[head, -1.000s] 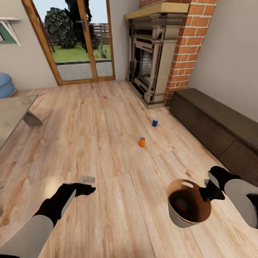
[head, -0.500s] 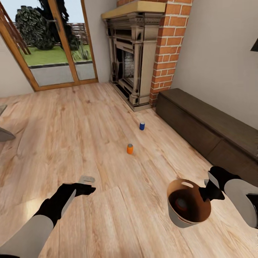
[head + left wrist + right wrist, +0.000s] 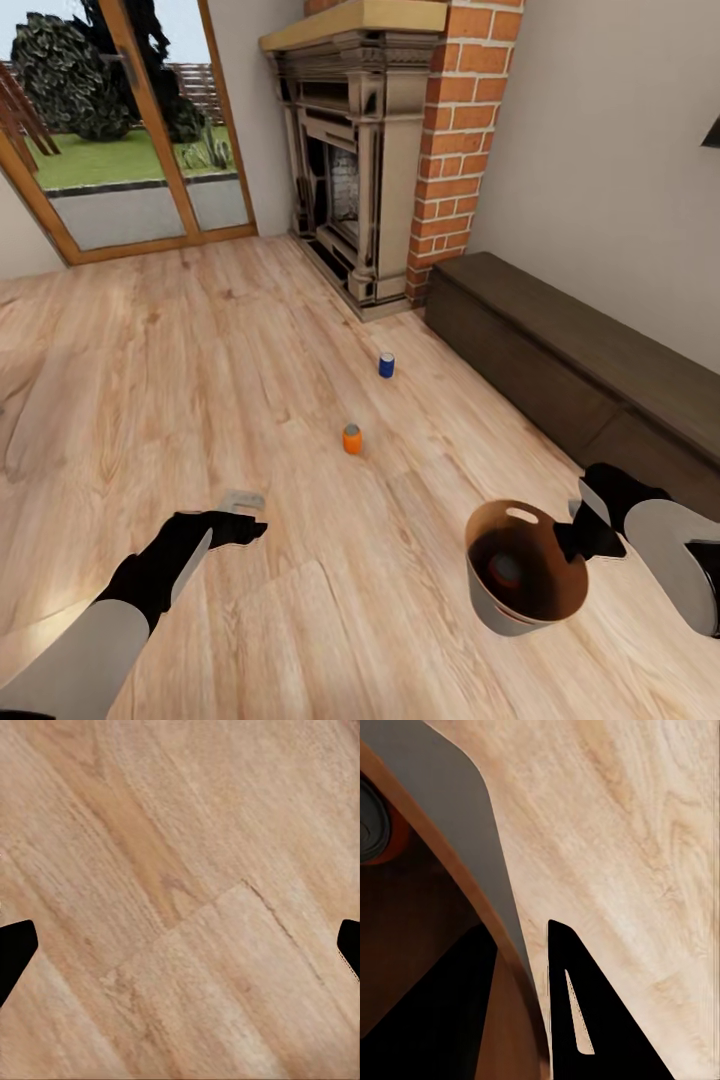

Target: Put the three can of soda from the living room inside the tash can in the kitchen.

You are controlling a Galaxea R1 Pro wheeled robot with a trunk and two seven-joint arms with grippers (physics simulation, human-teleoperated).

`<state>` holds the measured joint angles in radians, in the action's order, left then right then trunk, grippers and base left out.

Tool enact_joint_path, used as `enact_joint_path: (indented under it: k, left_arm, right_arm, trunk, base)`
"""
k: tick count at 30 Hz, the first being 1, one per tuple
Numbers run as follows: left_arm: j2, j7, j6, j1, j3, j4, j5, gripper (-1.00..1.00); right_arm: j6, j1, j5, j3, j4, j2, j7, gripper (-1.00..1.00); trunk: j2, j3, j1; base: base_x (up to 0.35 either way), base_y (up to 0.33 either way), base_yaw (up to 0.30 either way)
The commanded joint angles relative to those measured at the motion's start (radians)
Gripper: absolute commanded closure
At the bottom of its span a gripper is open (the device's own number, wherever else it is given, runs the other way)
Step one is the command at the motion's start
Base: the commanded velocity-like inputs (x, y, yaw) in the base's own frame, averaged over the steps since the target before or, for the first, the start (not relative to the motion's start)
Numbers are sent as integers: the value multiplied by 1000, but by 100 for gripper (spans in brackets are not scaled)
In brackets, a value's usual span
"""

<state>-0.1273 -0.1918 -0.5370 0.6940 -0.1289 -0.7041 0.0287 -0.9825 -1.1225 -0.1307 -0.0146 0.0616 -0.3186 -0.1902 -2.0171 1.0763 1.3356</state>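
Observation:
An orange can of soda (image 3: 352, 439) and a blue one (image 3: 387, 365) stand upright on the wood floor ahead, between the fireplace and me. My right gripper (image 3: 580, 535) is shut on the rim of the tash can (image 3: 488, 606), held low at my right. In the right wrist view its fingers (image 3: 577, 1012) clamp the bucket's wall (image 3: 457, 817). A dark reddish can (image 3: 505, 570) lies inside the bucket, its top (image 3: 371, 825) showing. My left gripper (image 3: 240, 520) hangs open over bare floor, fingertips (image 3: 15, 949) wide apart with nothing between them.
A red-brick fireplace (image 3: 360, 170) stands straight ahead. A long dark low cabinet (image 3: 570, 360) runs along the right wall, close to my right arm. Wood-framed glass doors (image 3: 120, 150) at the far left show a garden. Open wood floor (image 3: 200, 380) lies to the left.
The camera has swung to the right: the low table and sofa at the left have left the picture, and both floor cans sit further left. Both arms and the bucket keep their places.

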Motion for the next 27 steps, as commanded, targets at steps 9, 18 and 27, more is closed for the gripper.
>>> enact_joint_path:
  k: [9, 18, 27]
  left_arm:
    - [0, 0, 0, 1, 0, 18, 2, -100]
    - [0, 0, 0, 1, 0, 21, 3, -100]
    - [0, 0, 0, 1, 0, 23, 3, -100]
  right_arm:
    - [-1, 0, 12, 7, 0, 1, 0, 100]
    - [-1, 0, 13, 7, -2, -1, 0, 100]
    - [0, 5, 13, 7, -2, 1, 0, 100]
  trunk:
    - [0, 0, 0]
    - [0, 0, 0]
    - [0, -4, 0]
  base:
    - [329, 0, -1]
    - [330, 0, 0]
    - [330, 0, -87]
